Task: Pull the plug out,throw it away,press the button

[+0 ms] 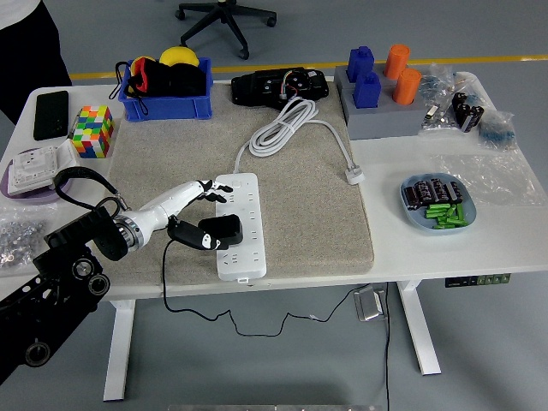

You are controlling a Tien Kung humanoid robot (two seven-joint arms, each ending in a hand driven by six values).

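Observation:
A black plug adapter (221,229) sits in the white power strip (235,193) on the grey mat (300,214), and its thin black cord (166,274) hangs over the table's front edge. My left hand (208,214) reaches in from the lower left. Its fingers (211,187) are spread over the strip's left edge above the plug. The thumb (192,235) lies at the plug's left side. The hand is open and does not close on the plug. The right arm is out of view.
The strip's white cable (282,128) coils on the mat's far side. A blue bin (165,104), colour cube (93,130) and phone (50,114) stand at the back left. A grey block holder (377,116) and blue plate of batteries (409,212) are right. A person's dark clothing (24,38) shows top left.

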